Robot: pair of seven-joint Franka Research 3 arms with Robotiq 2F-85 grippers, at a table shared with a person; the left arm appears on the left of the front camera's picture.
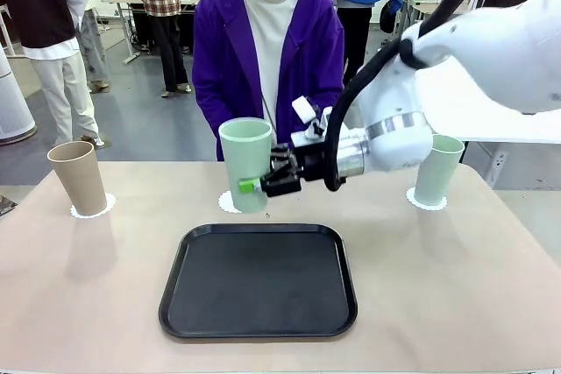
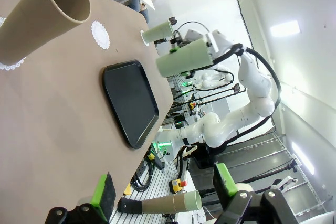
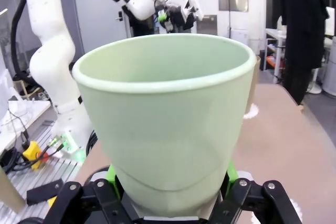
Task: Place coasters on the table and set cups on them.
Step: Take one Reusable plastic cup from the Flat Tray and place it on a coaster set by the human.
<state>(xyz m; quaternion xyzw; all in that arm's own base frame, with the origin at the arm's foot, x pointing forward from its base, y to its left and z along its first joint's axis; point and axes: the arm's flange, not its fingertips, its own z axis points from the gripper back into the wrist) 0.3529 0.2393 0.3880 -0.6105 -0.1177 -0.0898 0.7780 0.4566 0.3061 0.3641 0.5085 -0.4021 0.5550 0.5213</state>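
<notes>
Right gripper jaws pinch the mint cup low on its wall, upright, just above the middle coaster behind the tray; left gripper jaws are spread, holding nothing. Tan cup sits on its coaster left of the tray, second mint cup on one to the right. Cup looks light, stiff and smooth-walled, so the tapered side could slip: keep the low side grip and lower it straight onto the coaster.
</notes>
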